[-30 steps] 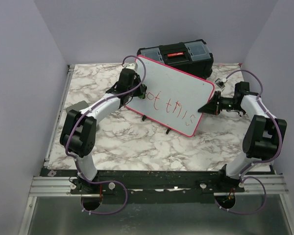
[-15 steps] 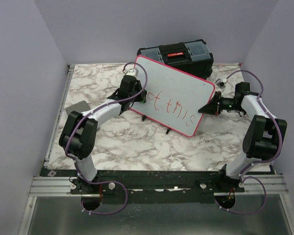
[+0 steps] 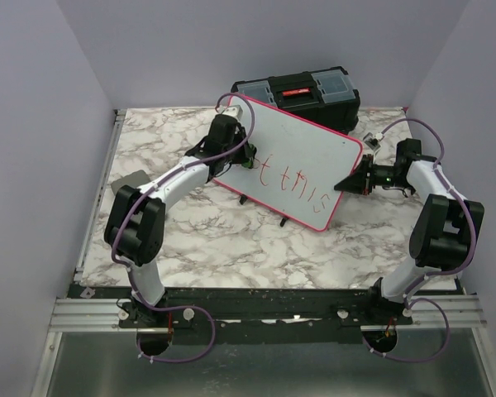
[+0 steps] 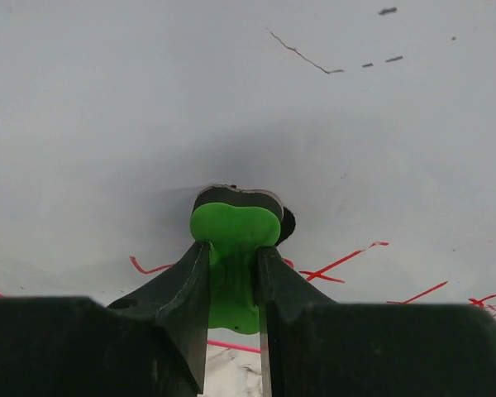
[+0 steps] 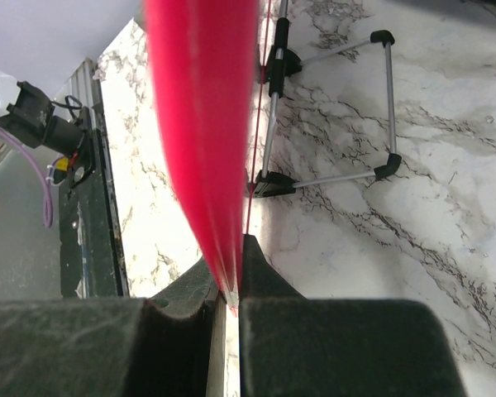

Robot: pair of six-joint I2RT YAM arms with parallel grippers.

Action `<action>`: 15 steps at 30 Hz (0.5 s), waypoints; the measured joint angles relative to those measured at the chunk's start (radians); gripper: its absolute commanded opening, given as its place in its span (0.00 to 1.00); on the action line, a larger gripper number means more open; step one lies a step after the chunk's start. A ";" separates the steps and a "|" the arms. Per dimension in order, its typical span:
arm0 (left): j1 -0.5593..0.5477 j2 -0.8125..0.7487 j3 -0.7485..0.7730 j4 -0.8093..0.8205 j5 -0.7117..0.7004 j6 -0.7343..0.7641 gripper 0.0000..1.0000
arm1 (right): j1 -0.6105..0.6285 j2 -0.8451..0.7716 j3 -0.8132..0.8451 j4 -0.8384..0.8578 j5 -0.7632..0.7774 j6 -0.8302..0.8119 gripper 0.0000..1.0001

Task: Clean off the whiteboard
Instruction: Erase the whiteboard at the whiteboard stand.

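Pale lavender walls close in on three sides: the back wall (image 3: 256, 41), the left wall (image 3: 33, 149) and the right wall (image 3: 471, 107), all plain and flat. The light is soft and even, with only faint shadows. Down below, the table (image 3: 198, 240) is white marble (grey veins all over). A metal strip (image 3: 94, 207) runs along its left edge, and a slotted aluminium rail (image 3: 83, 313) crosses the near edge. Beneath that is a dull grey panel (image 3: 273, 372). At the far edge sits a black toolbox (image 3: 302, 91) with a red latch and clear lid compartments.
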 measured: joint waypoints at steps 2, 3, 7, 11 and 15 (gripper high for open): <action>0.012 0.000 -0.002 0.002 0.012 0.000 0.00 | 0.002 0.000 0.000 -0.002 0.000 -0.001 0.01; 0.023 0.000 -0.011 0.013 0.021 0.000 0.00 | 0.002 0.000 0.000 -0.003 0.000 -0.003 0.01; 0.052 -0.016 -0.090 0.088 0.039 -0.001 0.00 | 0.006 0.000 0.000 -0.008 -0.003 -0.008 0.01; 0.065 -0.031 -0.173 0.141 0.048 -0.009 0.00 | 0.006 0.000 0.003 -0.019 -0.005 -0.021 0.01; 0.059 -0.041 -0.229 0.198 0.051 -0.026 0.00 | 0.006 0.000 0.006 -0.029 -0.005 -0.031 0.01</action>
